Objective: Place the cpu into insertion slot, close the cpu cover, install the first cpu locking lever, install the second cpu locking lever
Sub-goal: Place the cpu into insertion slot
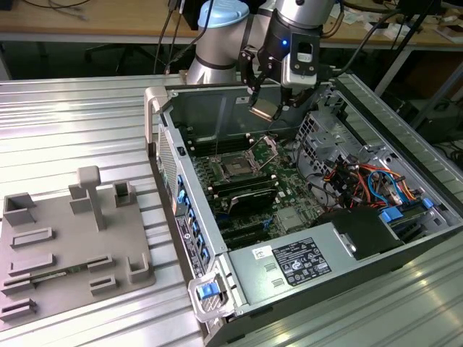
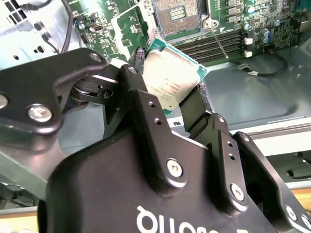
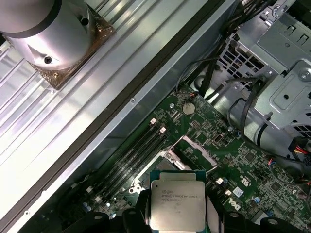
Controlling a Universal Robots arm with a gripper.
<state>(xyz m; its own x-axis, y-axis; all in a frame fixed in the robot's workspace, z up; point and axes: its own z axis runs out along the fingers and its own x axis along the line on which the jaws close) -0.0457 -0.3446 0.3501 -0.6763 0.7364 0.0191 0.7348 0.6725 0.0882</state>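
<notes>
My gripper [image 1: 262, 108] is shut on the cpu [image 1: 265, 110], a small silver-topped square chip with a greenish edge. It hangs above the open computer case, over the back part of the green board. In both wrist views the black fingers [image 2: 141, 97] pinch two opposite edges of the cpu [image 2: 170, 77] [image 3: 176, 204]. The insertion slot [image 1: 235, 168] [image 2: 177, 14] lies open and bare below, apart from the chip. The cpu cover [image 1: 265, 150] [image 3: 194, 149] stands raised on its hinge beside the slot. A thin metal locking lever [image 2: 215, 36] sticks up next to the slot.
The case wall [image 1: 217, 108] rises close behind the gripper. A drive cage [image 1: 325, 137] and coloured cables [image 1: 362, 181] crowd the exterior view's right. Long black memory slots [image 1: 242, 191] flank the socket. A grey fixture tray [image 1: 72, 246] lies on the ribbed metal table at the exterior view's left.
</notes>
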